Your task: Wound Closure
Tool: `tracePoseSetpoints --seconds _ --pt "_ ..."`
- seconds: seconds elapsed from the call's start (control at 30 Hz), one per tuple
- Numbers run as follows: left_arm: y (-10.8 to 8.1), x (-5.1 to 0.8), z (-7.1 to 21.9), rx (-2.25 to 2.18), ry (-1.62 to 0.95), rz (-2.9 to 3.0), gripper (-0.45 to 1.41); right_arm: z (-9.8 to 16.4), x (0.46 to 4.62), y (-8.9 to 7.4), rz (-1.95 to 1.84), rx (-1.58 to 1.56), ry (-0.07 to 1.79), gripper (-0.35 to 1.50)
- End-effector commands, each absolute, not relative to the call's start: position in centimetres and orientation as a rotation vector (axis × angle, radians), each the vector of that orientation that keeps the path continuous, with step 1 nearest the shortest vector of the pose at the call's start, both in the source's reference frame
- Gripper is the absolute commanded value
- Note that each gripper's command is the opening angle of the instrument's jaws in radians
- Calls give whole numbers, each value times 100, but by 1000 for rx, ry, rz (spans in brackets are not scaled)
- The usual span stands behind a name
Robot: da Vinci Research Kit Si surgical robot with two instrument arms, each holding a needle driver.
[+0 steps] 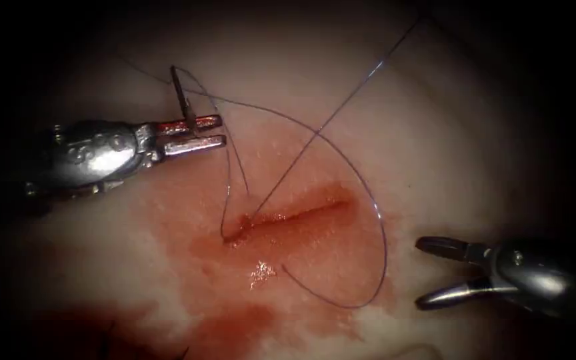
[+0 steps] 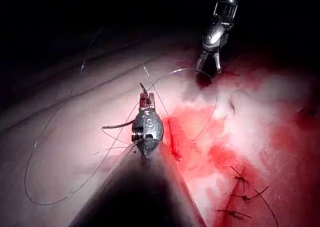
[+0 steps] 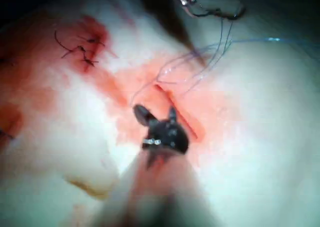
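My left tool [image 1: 221, 131] hovers above and left of the cut [image 1: 301, 212] in the tissue, jaws shut on the curved needle [image 1: 181, 99] near one end of its curve. The needle stands clear of the tissue. Thread [image 1: 383, 248] runs from the needle down into the cut's left end, then sweeps in a wide loop right of the cut. My right tool [image 1: 423, 273] sits lower right of the cut, jaws open and holding nothing. In the left wrist view the left tool [image 2: 146, 101] carries the needle [image 2: 118, 125]. The right tool [image 3: 156, 115] stands open beside the cut [image 3: 180, 114].
Red fluid [image 1: 255, 300] pools below and left of the cut. A second strand of thread [image 1: 367, 75] rises to the upper right. Earlier knotted stitches [image 2: 240, 192] with cut ends lie further along the tissue, also in the right wrist view as stitches [image 3: 80, 47].
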State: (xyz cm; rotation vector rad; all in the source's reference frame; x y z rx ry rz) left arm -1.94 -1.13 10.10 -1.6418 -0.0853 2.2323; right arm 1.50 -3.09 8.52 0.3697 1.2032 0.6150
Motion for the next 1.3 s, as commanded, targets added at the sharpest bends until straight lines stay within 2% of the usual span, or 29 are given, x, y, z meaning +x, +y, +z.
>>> tracePoseSetpoints --seconds 0.03,0.5,1.03,1.07,1.13,1.17,1.3 --pt "-103 -207 1017 -1644 -72 2238 -45 859 155 -310 612 376 1206 131" --pt "-41 -361 1082 -1718 -48 2220 -45 863 153 -318 586 398 1216 126" --pt "-28 -409 1209 -1634 -165 2248 -45 868 151 -319 588 389 1214 125" --pt "-25 -412 1215 -1617 -194 2236 -33 869 151 -319 588 389 1214 125" --pt "-21 -418 1224 -1575 -275 2210 12 870 150 -319 589 387 1213 125" --pt "-19 -420 1226 -1558 -306 2197 27 870 149 -319 589 387 1214 125" --pt "-9 -416 1218 -1559 -382 2162 71 871 147 -319 590 384 1213 125"
